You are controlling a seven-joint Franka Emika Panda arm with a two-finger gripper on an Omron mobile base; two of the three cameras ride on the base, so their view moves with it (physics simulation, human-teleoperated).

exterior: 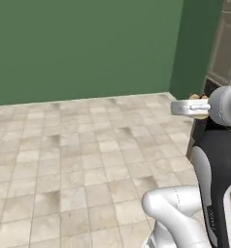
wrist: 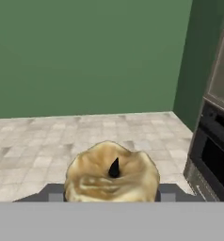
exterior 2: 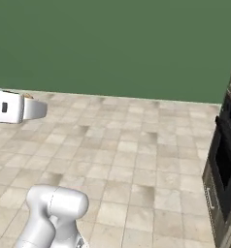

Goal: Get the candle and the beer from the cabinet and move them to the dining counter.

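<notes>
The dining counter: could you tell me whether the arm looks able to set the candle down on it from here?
Probably not yet. The claw is shut on the candle, but ahead lie just tiled floor, a green wall and a black oven; no counter is within reach, so the base would likely have to drive first.

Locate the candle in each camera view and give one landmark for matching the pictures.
Left base view: the candle peeks out golden-brown behind the gripper, at the right edge, mid-height.
Right base view: a small golden sliver at the far left, just above the gripper.
Hand view: bottom centre, large, dark wick up.
Shared landmark: the green wall meeting the tiled floor.
</notes>
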